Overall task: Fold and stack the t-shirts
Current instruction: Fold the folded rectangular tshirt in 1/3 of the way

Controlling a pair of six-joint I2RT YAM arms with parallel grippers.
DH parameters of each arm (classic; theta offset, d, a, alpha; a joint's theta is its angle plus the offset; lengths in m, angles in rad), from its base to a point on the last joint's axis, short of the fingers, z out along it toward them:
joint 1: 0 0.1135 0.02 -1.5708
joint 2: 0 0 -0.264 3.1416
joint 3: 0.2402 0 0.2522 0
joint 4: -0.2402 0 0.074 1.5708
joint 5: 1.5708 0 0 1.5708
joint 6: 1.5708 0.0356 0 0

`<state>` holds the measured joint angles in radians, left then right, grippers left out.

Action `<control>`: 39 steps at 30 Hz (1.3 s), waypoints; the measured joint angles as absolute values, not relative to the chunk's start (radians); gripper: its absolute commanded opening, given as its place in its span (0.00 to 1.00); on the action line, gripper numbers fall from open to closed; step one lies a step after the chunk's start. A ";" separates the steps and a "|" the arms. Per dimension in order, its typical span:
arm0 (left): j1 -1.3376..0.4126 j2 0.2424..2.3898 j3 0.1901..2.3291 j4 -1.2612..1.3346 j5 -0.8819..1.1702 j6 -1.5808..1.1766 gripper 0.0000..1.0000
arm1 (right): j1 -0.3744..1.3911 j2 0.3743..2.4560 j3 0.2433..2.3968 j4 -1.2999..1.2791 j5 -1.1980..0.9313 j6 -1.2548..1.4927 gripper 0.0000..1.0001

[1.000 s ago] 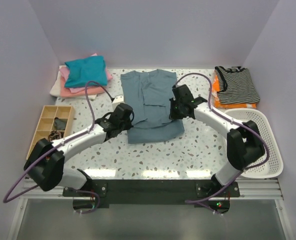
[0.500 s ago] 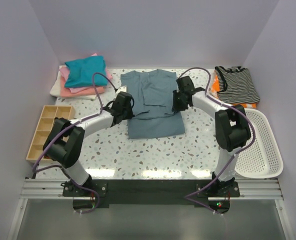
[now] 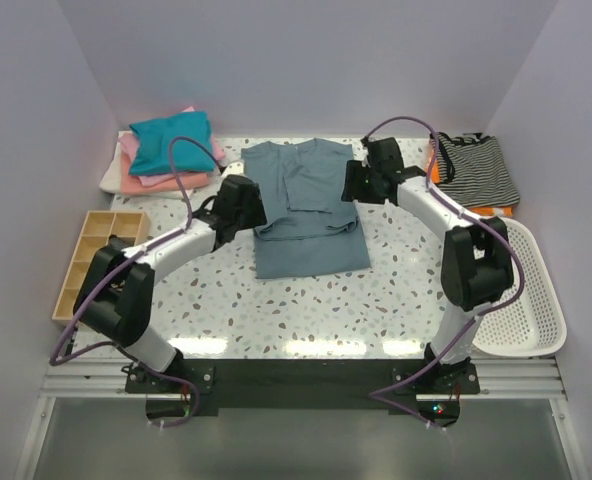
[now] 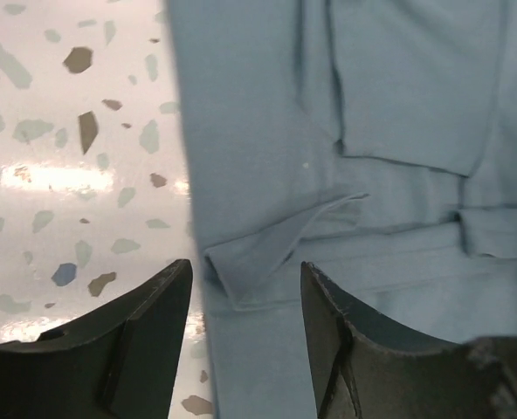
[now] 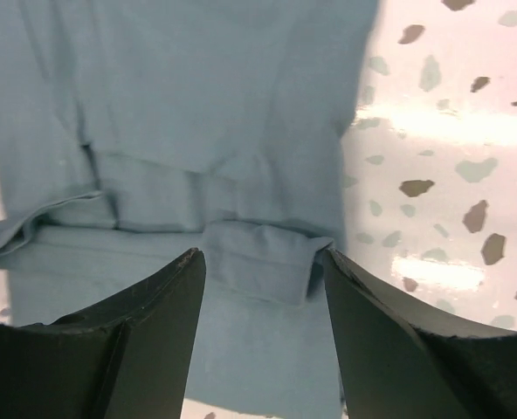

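Observation:
The slate-blue t-shirt [image 3: 306,215] lies flat mid-table, its sides folded in and a crosswise fold across the middle. My left gripper [image 3: 254,210] hovers open over the shirt's left edge. In the left wrist view the left gripper [image 4: 245,275] has nothing between its fingers, only a turned-up flap of the shirt [image 4: 267,249] below. My right gripper [image 3: 353,190] is open over the right edge. In the right wrist view the right gripper [image 5: 263,262] is empty above a small folded cuff of the shirt [image 5: 258,257]. Folded teal [image 3: 171,140], pink [image 3: 161,182] and white [image 3: 110,178] t-shirts are stacked at the back left.
A striped garment [image 3: 476,168] on orange cloth lies at the back right. A white mesh basket [image 3: 521,300] stands at the right edge. A wooden compartment tray [image 3: 94,255] sits at the left. Purple walls close in three sides.
Both grippers were shut on the shirt's cloth, carried it toward the far side, and have opened and let go. The fold now lies across the shirt's middle.

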<state>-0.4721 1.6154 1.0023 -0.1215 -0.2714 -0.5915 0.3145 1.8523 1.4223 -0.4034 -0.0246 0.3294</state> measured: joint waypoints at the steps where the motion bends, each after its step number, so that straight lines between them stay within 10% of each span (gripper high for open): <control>1: -0.472 1.596 1.002 -0.117 -0.245 -0.589 0.54 | 0.314 1.839 1.422 -0.404 -0.048 0.337 0.59; 15: -0.495 1.647 0.909 -0.010 0.126 -0.627 0.47 | 0.323 1.806 1.298 -0.416 -0.234 0.385 0.57; 39: -0.494 1.777 0.997 0.005 0.089 -0.621 0.48 | 0.355 1.945 1.357 -0.458 -0.226 0.373 0.58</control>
